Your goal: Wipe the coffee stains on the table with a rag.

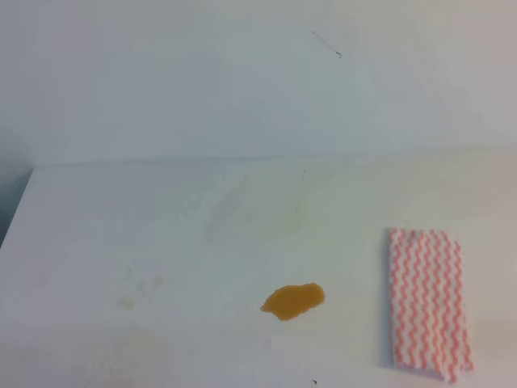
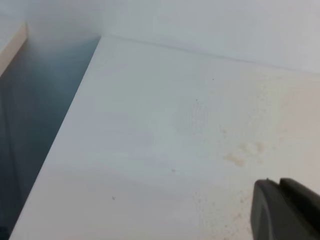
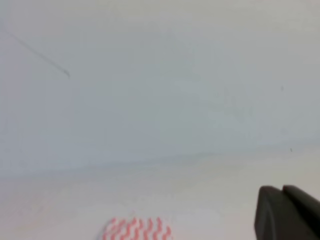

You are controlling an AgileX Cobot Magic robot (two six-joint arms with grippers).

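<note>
The coffee stains are one small amber blotch on the white table, near its front middle. To the right of it the rag lies flat, white with red-pink zigzag stripes, and nothing touches it. No gripper shows in the exterior high view. In the left wrist view my left gripper sits at the lower right, its dark fingers together over bare table. My right gripper is shut too, with nothing in it, and the top edge of the rag shows below and to its left.
Faint yellowish specks mark the table left of the blotch, and the same specks show in the left wrist view. The table's left edge drops to a dark gap. A white wall rises behind.
</note>
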